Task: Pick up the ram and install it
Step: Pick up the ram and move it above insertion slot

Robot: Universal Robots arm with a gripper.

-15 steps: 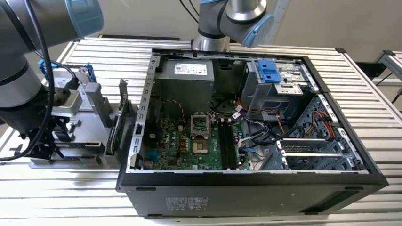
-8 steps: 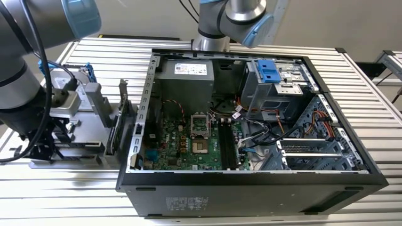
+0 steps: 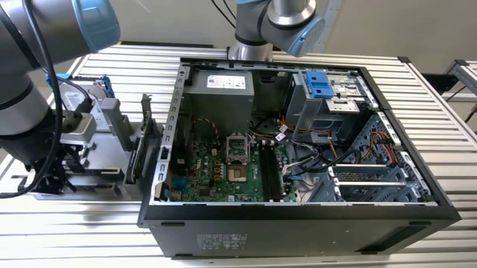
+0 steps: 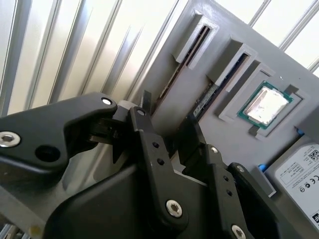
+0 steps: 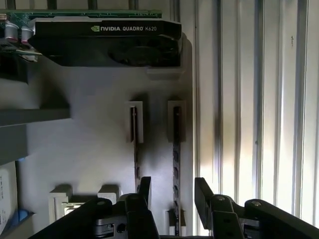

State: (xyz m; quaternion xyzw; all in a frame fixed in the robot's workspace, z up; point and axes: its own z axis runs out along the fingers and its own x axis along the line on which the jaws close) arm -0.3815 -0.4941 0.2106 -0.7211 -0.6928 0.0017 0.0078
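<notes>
The job is only just starting. The tool (image 5: 173, 191) is hanging wide open over the gray holder (image 5: 89, 124). Its fingers (image 5: 145, 185) are sitting on either side of the ram (image 5: 176, 144) and are not squeezing it. The ram is standing in its slot in the holder, not lifted yet. Picking it up and putting it into the computer (image 3: 298, 223) are both waiting to be done. I am counting two ram sticks, with the other stick (image 5: 134, 149) just beside the first. I am also counting one big card (image 5: 107, 42), one square chip (image 4: 264, 104) and one hard drive (image 4: 301, 172).
</notes>
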